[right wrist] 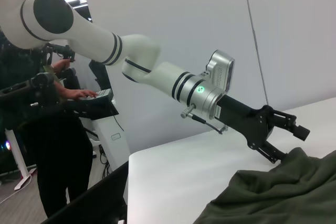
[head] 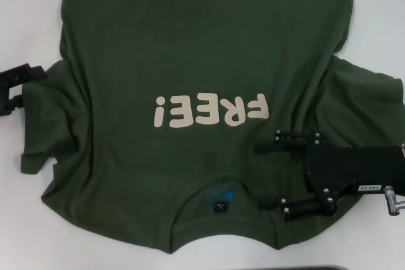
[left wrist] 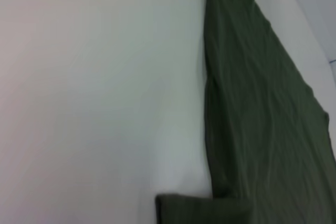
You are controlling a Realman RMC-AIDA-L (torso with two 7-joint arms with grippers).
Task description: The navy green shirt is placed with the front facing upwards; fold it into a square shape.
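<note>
The navy green shirt [head: 190,49] lies spread front-up on the white table, its collar [head: 221,197] nearest me and its cream "FREE!" lettering [head: 212,110] upside-down from here. My right gripper [head: 269,175] is open just above the shoulder area beside the collar, fingers pointing toward the neck label [head: 220,207]. The sleeve [head: 367,102] on that side is bunched behind it. My left gripper [head: 19,86] is open at the edge of the other sleeve [head: 47,124]. The right wrist view shows that left gripper [right wrist: 286,140] at the rumpled cloth [right wrist: 283,192]. The left wrist view holds only the shirt's side edge [left wrist: 252,119].
White table [head: 373,17] shows on both sides of the shirt. A dark strip [head: 342,267] runs along the near table edge. Beyond the table's left end, a person [right wrist: 47,129] stands at a console.
</note>
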